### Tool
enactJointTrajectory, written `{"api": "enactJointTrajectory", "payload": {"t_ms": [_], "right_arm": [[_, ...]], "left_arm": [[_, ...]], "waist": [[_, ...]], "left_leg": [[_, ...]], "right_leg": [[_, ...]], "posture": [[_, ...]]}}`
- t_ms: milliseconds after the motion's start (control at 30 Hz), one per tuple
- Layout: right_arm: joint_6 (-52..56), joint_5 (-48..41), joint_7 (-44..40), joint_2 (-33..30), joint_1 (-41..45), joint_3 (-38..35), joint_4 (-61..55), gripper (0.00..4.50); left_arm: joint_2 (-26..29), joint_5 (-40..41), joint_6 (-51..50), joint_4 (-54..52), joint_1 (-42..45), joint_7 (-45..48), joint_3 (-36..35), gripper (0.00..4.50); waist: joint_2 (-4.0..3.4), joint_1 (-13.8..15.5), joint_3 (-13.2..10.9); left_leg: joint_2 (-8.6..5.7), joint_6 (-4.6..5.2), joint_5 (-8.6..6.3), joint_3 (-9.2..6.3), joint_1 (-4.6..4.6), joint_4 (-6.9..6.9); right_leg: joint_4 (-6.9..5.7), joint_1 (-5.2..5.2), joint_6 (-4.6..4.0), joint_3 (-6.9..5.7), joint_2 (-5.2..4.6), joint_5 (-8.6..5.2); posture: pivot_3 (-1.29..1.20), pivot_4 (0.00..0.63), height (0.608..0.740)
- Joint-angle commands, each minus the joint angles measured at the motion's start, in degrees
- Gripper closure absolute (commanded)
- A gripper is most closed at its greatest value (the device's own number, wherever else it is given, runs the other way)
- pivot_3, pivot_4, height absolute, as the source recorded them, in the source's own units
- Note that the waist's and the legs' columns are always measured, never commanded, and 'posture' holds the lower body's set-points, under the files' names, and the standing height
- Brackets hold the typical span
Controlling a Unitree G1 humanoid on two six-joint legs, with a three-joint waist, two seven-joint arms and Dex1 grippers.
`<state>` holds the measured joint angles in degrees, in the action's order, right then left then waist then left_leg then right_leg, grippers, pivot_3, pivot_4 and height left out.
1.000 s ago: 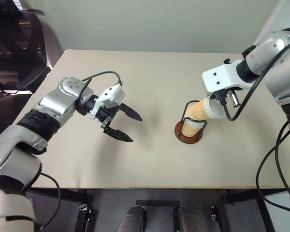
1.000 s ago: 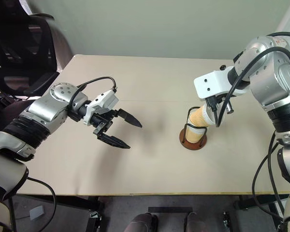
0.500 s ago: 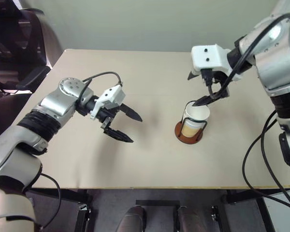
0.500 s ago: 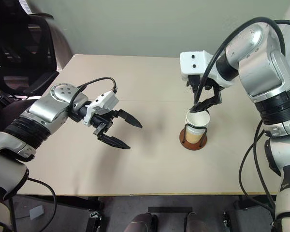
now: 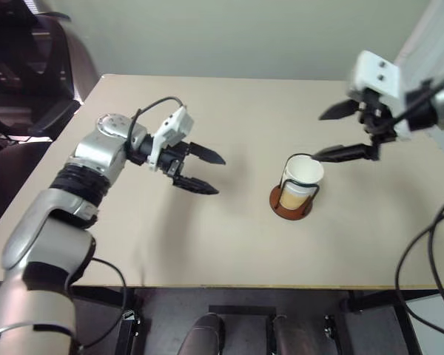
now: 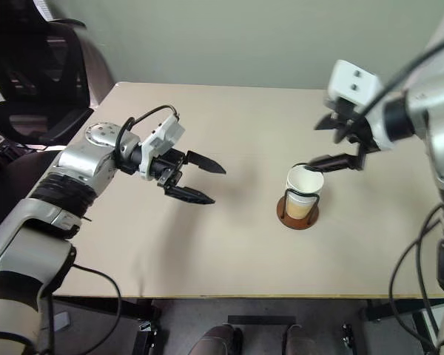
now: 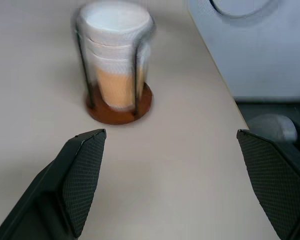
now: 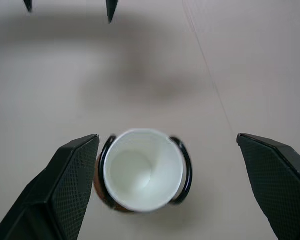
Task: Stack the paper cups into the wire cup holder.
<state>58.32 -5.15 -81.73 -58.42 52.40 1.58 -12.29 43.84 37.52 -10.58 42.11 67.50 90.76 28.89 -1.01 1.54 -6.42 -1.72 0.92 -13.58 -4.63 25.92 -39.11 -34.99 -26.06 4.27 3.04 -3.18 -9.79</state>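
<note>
I am holding both claws, left gripper (image 5: 207, 172) and right gripper (image 5: 334, 132), gaping empty beside the black wire cup holder (image 5: 290, 200); its nested pale paper cups (image 5: 302, 177) are looking light and crushable, best pinched at the rim.

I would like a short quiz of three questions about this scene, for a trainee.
1. True or false: the cups are nested upright inside the holder.
2. Which is the state of the right gripper? A) shut on a cup B) open, holding nothing C) shut and empty
3. Fill in: the left gripper is ____ and apart from the holder.

Key: 1 true; 2 B; 3 open
</note>
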Motion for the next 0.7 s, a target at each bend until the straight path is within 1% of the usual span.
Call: {"api": "enactJointTrajectory", "payload": {"t_ms": [33,133,200,333,433,567,700], "right_arm": [[2.6,-3.11,4.12,-2.69,-9.28,-10.26,-3.76,0.02],[2.28,-4.65,8.11,-2.36,-17.56,-15.64,-4.23,0.02],[1.67,-5.82,10.54,-1.67,-21.03,-17.93,-3.97,0.02],[-0.21,-8.17,14.88,-0.31,-19.79,-16.54,-3.25,0.02],[-2.77,-8.85,17.64,0.41,-17.95,-15.17,-1.41,0.02],[-2.94,-10.76,19.75,0.93,-20.54,-14.54,-3.94,0.02],[-2.33,-12.48,21.65,0.12,-22.52,-15.45,-6.38,0.02]], "left_arm": [[0.41,-2.62,-1.98,3.37,1.3,-0.33,-8.29,0.0],[0.18,-5.68,-1.99,5.81,1.39,-1.44,-12.87,0.0],[0.16,-7.72,-1.93,6.76,1.36,-1.5,-14.94,0.0],[-0.42,-11.69,-1.33,9.32,2.43,-0.6,-17.67,0.0],[-0.41,-13.51,-1.93,8.52,2.45,-0.31,-19.27,0.0],[0.67,-14.99,-4.48,6.26,0.43,0.45,-21.11,0.0],[0.34,-16.13,-5.77,5.14,-0.52,0.44,-22.57,0.0]], "waist": [[-0.14,-0.02,-0.08],[-0.22,-0.18,-0.13],[-0.21,-0.35,-0.14],[-0.23,-0.87,-0.15],[-0.25,-0.93,-0.16],[-0.24,-0.79,-0.16],[-0.25,-0.63,-0.16]], "left_leg": [[-0.01,0.0,0.0,0.06,-0.01,0.0],[-0.04,0.01,0.06,0.19,-0.09,0.05],[-0.02,0.05,0.16,0.19,-0.12,0.05],[-0.04,0.15,0.23,0.25,-0.16,0.03],[-0.07,0.32,0.27,0.25,-0.13,0.02],[-0.09,0.6,0.3,0.22,-0.08,-0.01],[-0.15,0.55,0.38,0.22,-0.03,-0.03]], "right_leg": [[-0.03,-0.01,0.01,0.05,-0.02,0.0],[-0.06,-0.04,0.26,0.2,-0.02,0.1],[-0.08,-0.02,0.35,0.19,-0.01,0.16],[-0.07,-0.02,0.49,0.31,-0.01,0.27],[-0.04,-0.03,0.43,0.32,-0.01,0.37],[-0.01,-0.01,0.3,0.28,-0.03,0.45],[-0.02,-0.01,0.27,0.29,-0.06,0.45]], "posture": [[0.0,0.15,0.74],[0.0,0.15,0.74],[0.0,0.15,0.74],[0.0,0.15,0.74],[0.0,0.15,0.74],[0.0,0.15,0.74],[0.0,0.15,0.74]]}}
